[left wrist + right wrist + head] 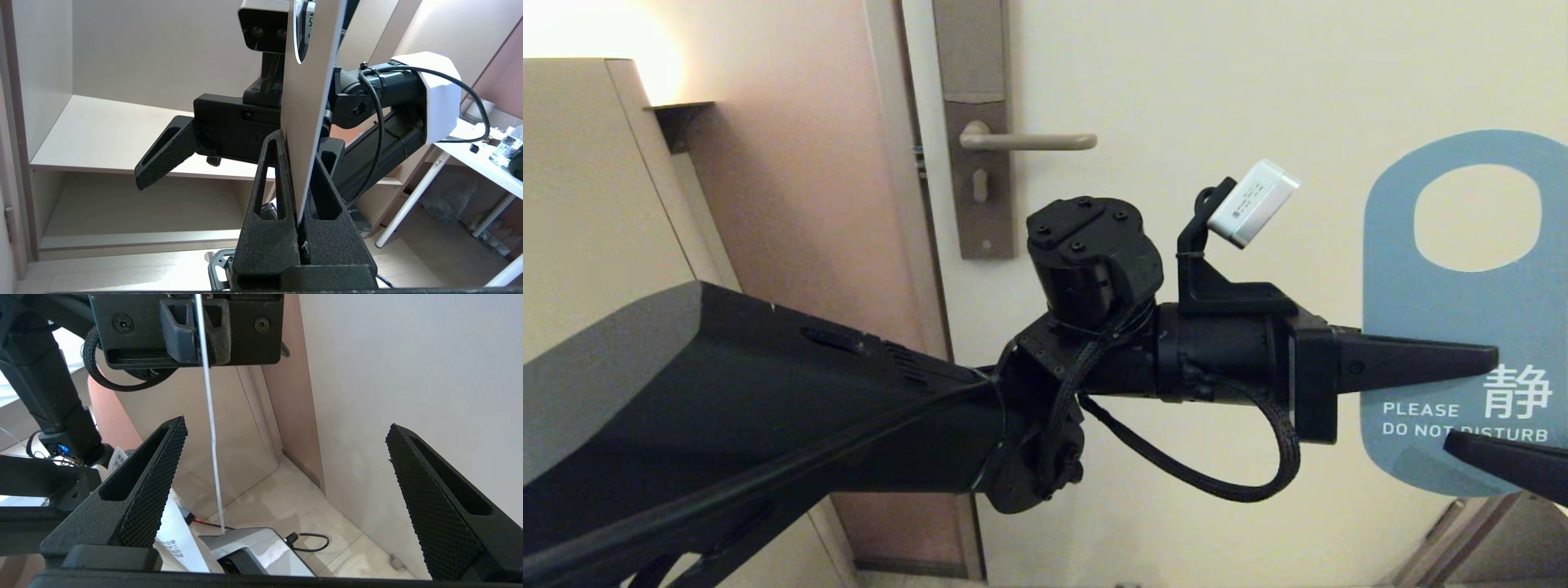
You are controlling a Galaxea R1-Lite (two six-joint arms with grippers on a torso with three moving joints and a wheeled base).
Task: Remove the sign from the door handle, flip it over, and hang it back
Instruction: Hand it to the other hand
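Observation:
The sign (1388,310) hangs upright in front of the door, well to the right of and below the door handle (1029,140), its blue "PLEASE DO NOT DISTURB" face towards my head camera. My left gripper (1490,357) reaches in from the left and is shut on the sign's middle, below the oval hole. In the left wrist view the sign (306,122) stands edge-on between the shut jaws of the left gripper (302,141). My right gripper (286,424) is open at the sign's lower end, and the thin edge of the sign (210,416) runs between its fingers, touching neither.
The door (1258,82) fills the background, with the tall lock plate (980,212) behind the handle. A beige cupboard (572,204) stands at the left. Open shelves (102,134) and a white table (470,159) lie to my right. A cable (310,539) lies on the floor.

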